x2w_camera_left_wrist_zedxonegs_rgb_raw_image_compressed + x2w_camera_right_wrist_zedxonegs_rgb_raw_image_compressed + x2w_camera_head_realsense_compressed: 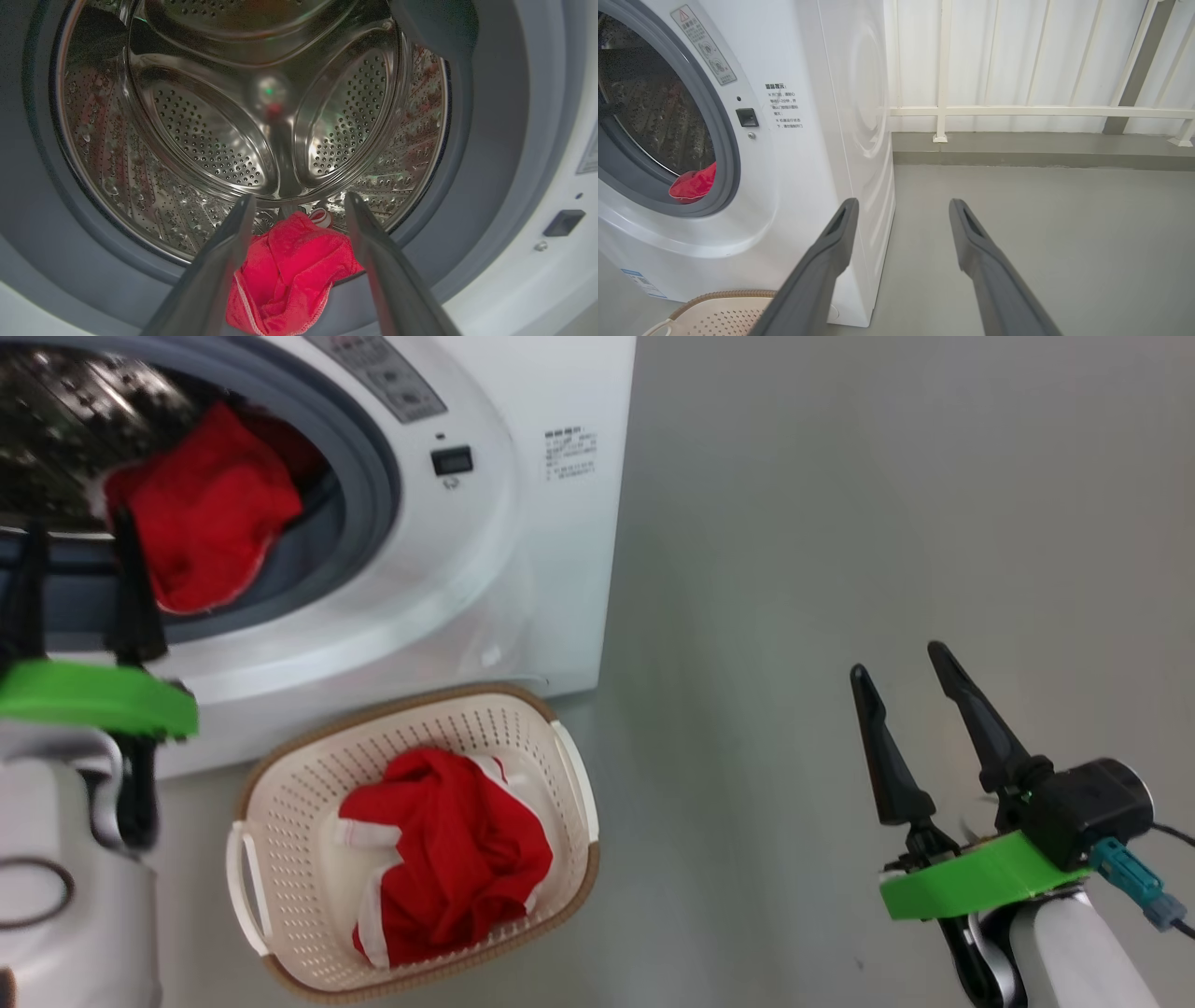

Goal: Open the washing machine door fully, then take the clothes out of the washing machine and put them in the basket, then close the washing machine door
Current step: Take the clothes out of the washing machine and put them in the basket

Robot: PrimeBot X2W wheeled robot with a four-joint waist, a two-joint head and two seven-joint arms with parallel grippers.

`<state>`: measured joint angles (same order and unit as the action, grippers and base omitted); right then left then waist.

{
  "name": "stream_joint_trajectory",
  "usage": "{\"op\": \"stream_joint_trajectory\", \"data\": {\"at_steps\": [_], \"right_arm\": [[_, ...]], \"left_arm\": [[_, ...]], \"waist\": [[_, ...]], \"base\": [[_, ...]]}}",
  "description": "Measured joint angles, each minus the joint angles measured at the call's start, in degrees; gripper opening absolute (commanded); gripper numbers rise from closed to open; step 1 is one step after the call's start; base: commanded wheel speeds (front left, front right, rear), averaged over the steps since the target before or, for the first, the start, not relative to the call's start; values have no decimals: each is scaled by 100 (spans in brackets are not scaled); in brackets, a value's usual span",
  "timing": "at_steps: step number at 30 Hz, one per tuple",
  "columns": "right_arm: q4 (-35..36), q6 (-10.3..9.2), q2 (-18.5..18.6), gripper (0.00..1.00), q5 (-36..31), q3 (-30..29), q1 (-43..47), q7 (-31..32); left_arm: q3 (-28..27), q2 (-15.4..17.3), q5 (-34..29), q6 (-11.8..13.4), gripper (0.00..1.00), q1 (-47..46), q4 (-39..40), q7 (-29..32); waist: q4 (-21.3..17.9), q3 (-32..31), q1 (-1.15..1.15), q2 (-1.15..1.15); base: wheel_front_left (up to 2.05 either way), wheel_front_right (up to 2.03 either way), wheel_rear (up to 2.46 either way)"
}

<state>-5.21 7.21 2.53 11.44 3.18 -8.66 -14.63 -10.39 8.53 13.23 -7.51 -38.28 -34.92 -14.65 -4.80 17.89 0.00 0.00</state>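
The white washing machine (523, 551) stands open; its door is out of view. A red garment (201, 513) lies at the drum's mouth over the grey rubber ring (289, 275) (693, 186). My left gripper (79, 537) is open just in front of that ring, its fingers either side of the garment (299, 200) and apart from it. Another red garment (448, 849) lies in the cream basket (308, 775) on the floor below the machine. My right gripper (901, 658) hangs open and empty over bare floor to the right (901, 203).
Grey floor (840, 523) spreads to the right of the machine. A white railing (1017, 111) and a low ledge run along the far side. The basket's rim (719, 295) sits close to the machine's front corner.
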Motion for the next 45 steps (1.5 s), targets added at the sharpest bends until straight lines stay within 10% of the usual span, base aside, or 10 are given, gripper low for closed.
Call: {"op": "stream_joint_trajectory", "data": {"at_steps": [13, 26, 40, 42, 45], "right_arm": [[19, 0, 19, 100, 222, 160, -365, 0], [-133, 0, 25, 100, 583, 572, -504, 0], [-215, 0, 26, 100, 725, 727, -504, 0], [-225, 0, 29, 100, 733, 714, -503, 0], [-232, 0, 27, 100, 795, 716, -503, 0]], "left_arm": [[-264, 366, -93, 52, 100, -1841, -1692, -1], [-18, 715, -176, 431, 100, -3119, -3492, 1405], [196, 911, -220, 555, 100, -3261, -3850, 2034], [237, 914, -220, 578, 75, -3260, -3873, 2089], [280, 914, -220, 595, 5, -3260, -3887, 2142]], "waist": [[-282, 1073, 0, 0], [-510, 1271, 0, 0], [-793, 1281, 0, 0], [-828, 1293, 0, 0], [-851, 1302, 0, 0]], "base": [[0, 0, 0], [0, 0, 0], [0, 0, 0], [0, 0, 0], [0, 0, 0]]}}
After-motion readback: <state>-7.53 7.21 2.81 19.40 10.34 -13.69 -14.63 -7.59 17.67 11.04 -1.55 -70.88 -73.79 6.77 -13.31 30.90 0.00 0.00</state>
